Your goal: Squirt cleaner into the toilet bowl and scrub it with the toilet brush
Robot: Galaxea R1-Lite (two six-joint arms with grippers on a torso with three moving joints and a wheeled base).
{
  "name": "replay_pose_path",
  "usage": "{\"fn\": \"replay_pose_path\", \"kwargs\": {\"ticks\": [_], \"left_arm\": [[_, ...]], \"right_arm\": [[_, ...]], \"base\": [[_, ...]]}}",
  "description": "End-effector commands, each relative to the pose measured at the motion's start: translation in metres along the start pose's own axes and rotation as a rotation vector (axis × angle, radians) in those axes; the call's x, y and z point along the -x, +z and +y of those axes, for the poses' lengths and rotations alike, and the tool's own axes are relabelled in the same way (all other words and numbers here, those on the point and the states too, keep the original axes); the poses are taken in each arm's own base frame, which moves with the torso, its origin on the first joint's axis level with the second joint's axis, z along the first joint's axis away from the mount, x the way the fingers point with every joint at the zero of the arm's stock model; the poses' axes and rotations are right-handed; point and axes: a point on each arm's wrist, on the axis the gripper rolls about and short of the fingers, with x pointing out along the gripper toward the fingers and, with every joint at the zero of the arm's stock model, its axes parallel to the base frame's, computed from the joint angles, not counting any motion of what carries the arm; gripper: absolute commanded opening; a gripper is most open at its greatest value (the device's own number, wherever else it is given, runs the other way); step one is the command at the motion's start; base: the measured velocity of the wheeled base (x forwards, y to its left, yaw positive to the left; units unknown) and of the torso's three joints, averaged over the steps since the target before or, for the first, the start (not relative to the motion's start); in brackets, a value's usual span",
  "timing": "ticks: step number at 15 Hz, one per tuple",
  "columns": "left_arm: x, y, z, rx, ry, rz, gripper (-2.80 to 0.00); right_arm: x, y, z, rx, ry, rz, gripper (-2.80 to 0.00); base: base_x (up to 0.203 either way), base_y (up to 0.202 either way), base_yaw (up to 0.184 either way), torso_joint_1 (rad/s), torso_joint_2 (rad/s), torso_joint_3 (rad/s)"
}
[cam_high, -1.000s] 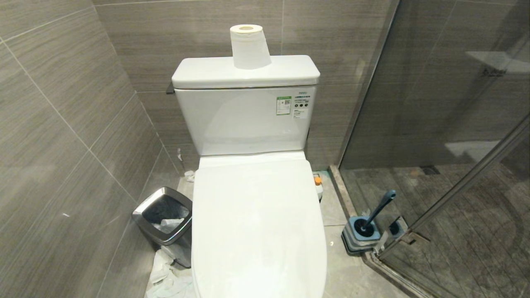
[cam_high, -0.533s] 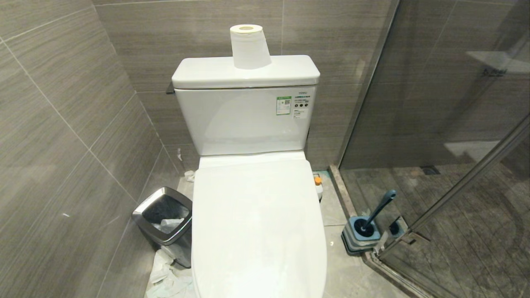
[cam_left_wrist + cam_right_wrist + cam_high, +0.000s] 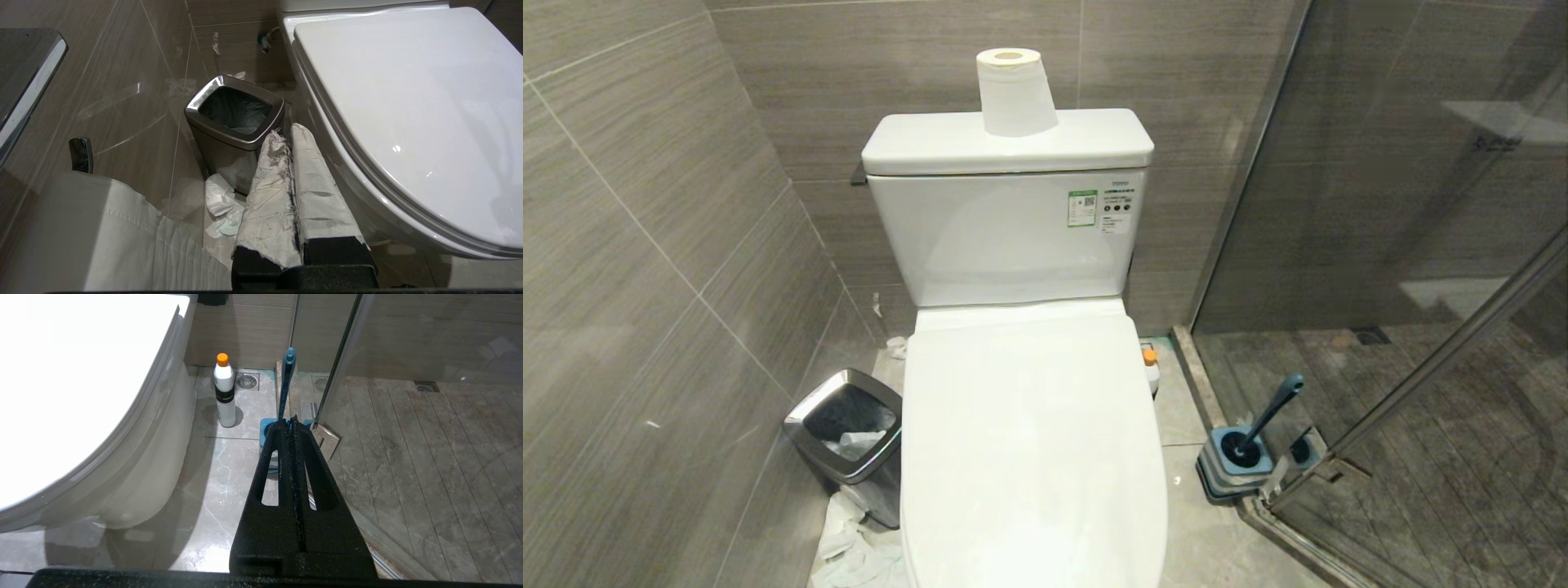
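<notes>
We risk squirting onto the white glossy ceramic toilet bowl's [image 3: 1029,441] closed lid; left gripper [image 3: 291,134] and right gripper [image 3: 291,424] are both closed, empty.

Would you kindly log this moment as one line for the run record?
toilet bowl: lid down | cleaner: upright on floor | toilet brush: in holder | left tool: shut, empty | right tool: shut, empty

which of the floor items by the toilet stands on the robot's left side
The waste bin, steel-rimmed and square, on the toilet's left. The cleaner with its orange cap and the toilet brush in its holder both stand on the right.
</notes>
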Motion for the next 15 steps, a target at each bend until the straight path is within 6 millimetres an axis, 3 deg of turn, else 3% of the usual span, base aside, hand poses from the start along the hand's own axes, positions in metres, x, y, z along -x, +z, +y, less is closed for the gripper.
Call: {"fn": "replay_pose_path", "kwargs": {"ticks": [1, 15], "left_arm": [[0.0, 0.0004, 0.0, 0.0, 0.0, 0.0, -2.8], [-0.0001, 0.0002, 0.0, 0.0, 0.0, 0.001, -2.8]], "right_arm": [[-0.0001, 0.0, 0.0, 0.0, 0.0, 0.001, -2.8], [-0.0001, 0.0, 0.0, 0.0, 0.001, 0.001, -2.8]], "base": [[0.0, 0.0, 0.0, 0.0, 0.0, 0.0], [0.0, 0.0, 0.0, 0.0, 0.0, 0.0]]}}
